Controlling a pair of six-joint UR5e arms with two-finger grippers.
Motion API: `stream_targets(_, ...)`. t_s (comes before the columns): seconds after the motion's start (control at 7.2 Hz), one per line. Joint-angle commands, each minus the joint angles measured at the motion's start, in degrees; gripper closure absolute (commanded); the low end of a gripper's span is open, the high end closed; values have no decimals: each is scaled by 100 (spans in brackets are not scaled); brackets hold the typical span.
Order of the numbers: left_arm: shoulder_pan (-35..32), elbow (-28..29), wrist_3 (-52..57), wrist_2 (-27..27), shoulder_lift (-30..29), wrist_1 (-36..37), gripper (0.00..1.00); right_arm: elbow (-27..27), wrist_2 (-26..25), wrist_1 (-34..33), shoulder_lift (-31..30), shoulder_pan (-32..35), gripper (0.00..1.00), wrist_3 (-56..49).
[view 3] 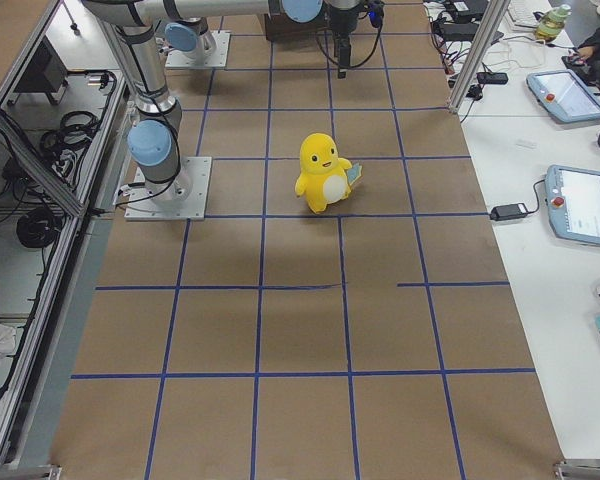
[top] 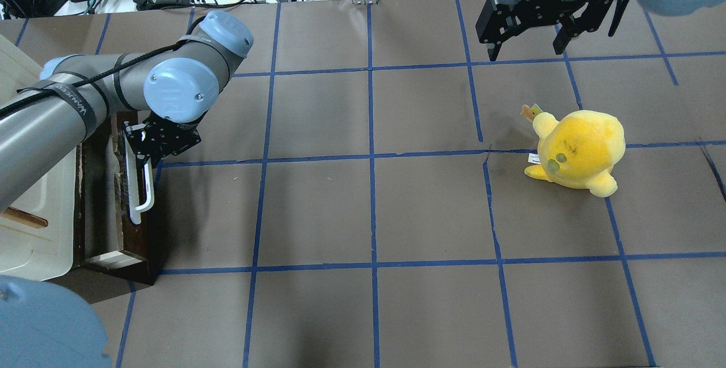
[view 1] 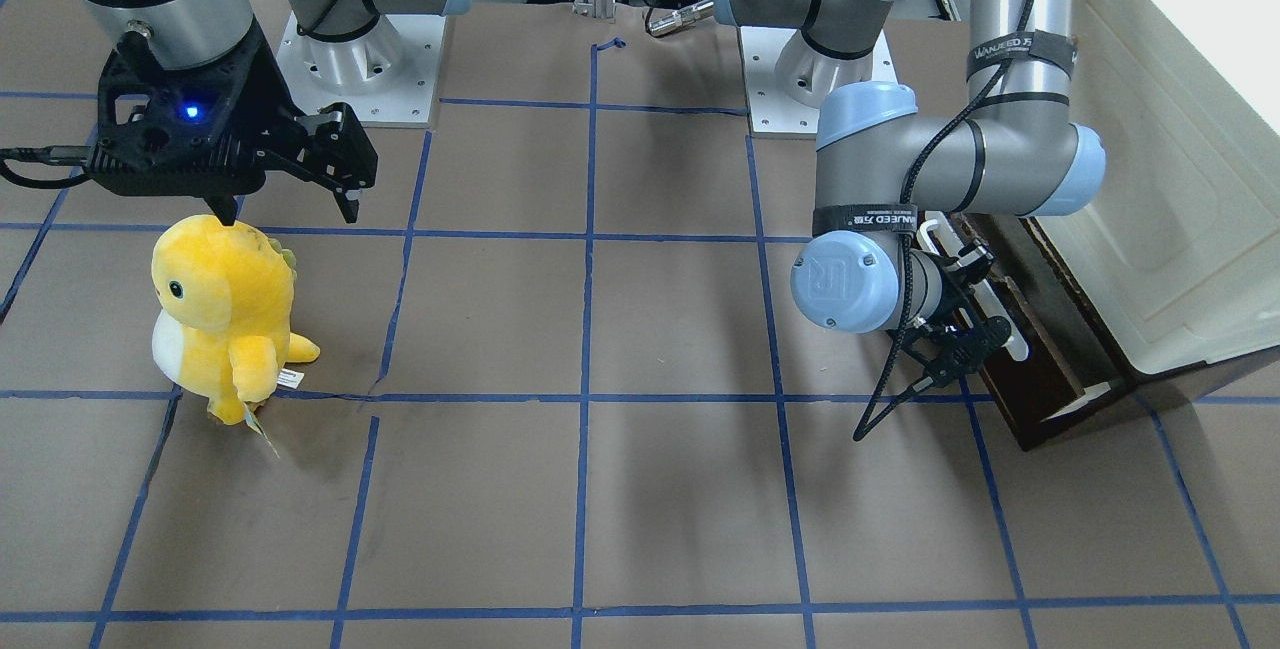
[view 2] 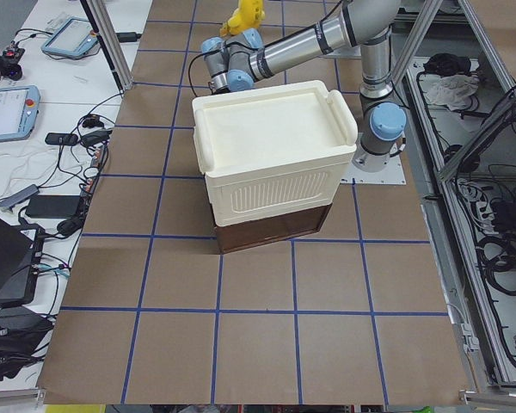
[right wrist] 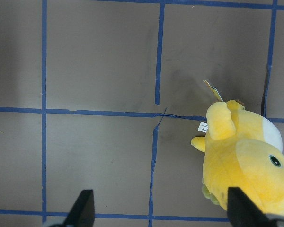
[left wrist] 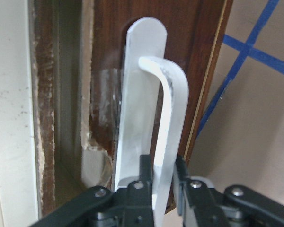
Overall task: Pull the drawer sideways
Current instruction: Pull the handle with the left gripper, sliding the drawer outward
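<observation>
The dark brown wooden drawer (top: 108, 209) sits under a cream-white box at the table's left end, and also shows in the front view (view 1: 1050, 369). Its front stands a little out from the box, with a narrow gap behind it. Its long white bar handle (top: 143, 189) runs along the front. My left gripper (top: 142, 149) is shut on the middle of the handle. The left wrist view shows the black fingers (left wrist: 144, 172) clamped on the white bar (left wrist: 168, 113). My right gripper (top: 526, 50) is open and empty above the table, far from the drawer.
The large cream-white plastic box (view 1: 1180, 129) rests on the drawer's cabinet (view 2: 275, 228). A yellow plush toy (top: 578, 149) stands on the right half, just in front of the right gripper (view 1: 290, 214). Brown paper with blue tape lines covers the table.
</observation>
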Motion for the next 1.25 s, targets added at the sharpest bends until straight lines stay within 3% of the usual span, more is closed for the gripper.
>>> stream_targets(0.0,-68,46,-92,-116,-31,6,100,0,2,0,0,0,0,-8)
stream_targets(1.11,-227,292,-92,-117,-67,-205,100,0,-6,0,0,0,0,0)
